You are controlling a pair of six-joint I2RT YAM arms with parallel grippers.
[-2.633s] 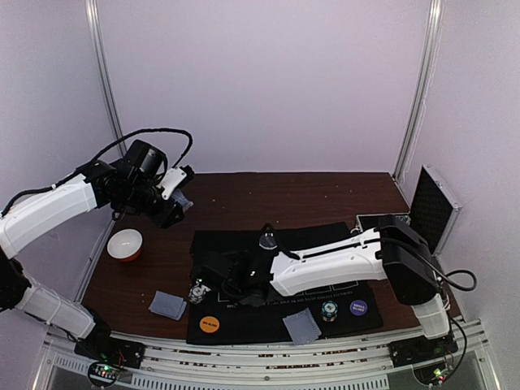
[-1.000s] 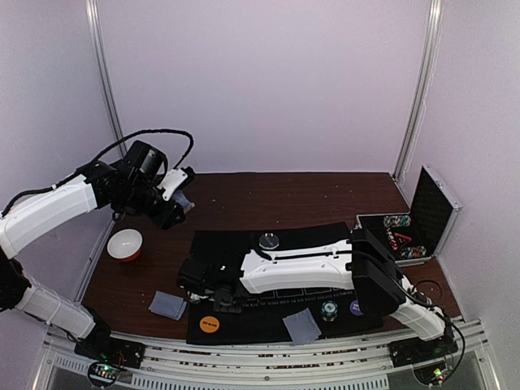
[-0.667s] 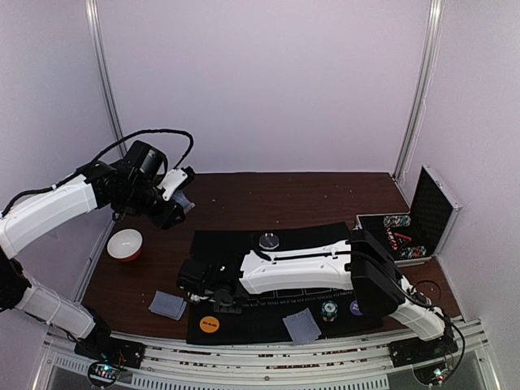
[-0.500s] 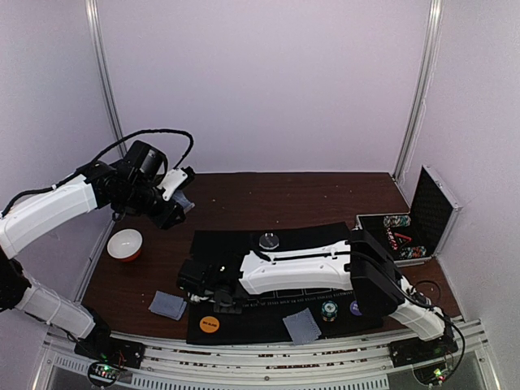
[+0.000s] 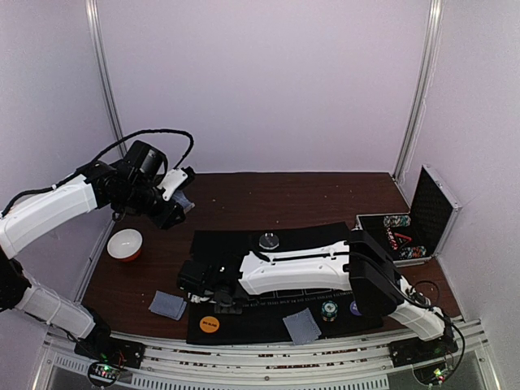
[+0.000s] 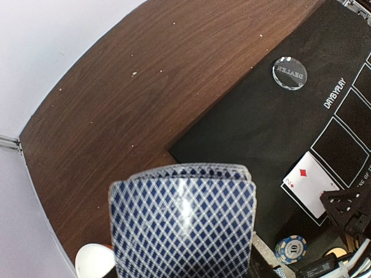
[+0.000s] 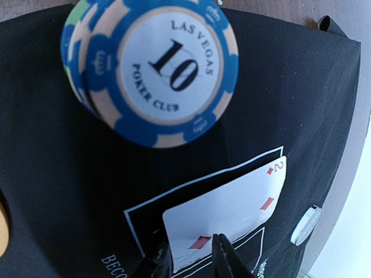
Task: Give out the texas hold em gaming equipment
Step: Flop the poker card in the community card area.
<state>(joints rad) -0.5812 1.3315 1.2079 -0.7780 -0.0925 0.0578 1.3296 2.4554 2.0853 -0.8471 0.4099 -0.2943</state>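
Note:
My left gripper [image 5: 179, 203] is raised over the table's back left, shut on a deck of blue-backed cards [image 6: 182, 223] that hides its fingers. My right gripper [image 7: 190, 243] is low over the black mat's left end [image 5: 221, 299]. Its jaws stand slightly apart, astride the near corner of a face-up two of diamonds [image 7: 232, 214] lying in a white outline. A blue 10 chip stack [image 7: 153, 69] stands close by. The orange disc [image 5: 210, 324], clear dealer disc [image 5: 269, 240], a second chip stack [image 5: 329, 309] and the partly hidden purple disc [image 5: 356, 307] lie on the mat. Face-down cards lie at front left [image 5: 168, 305] and front centre [image 5: 302, 326].
A white bowl [image 5: 125, 244] sits at the table's left edge. The open silver case [image 5: 414, 231] with chips stands at the right. The right arm [image 5: 309, 272] spans the black mat [image 5: 325, 236]. Bare brown table [image 5: 292, 195] lies behind the mat.
The right gripper has moved left along the mat since the earliest frame and has held almost still over the last second. The left arm has not moved.

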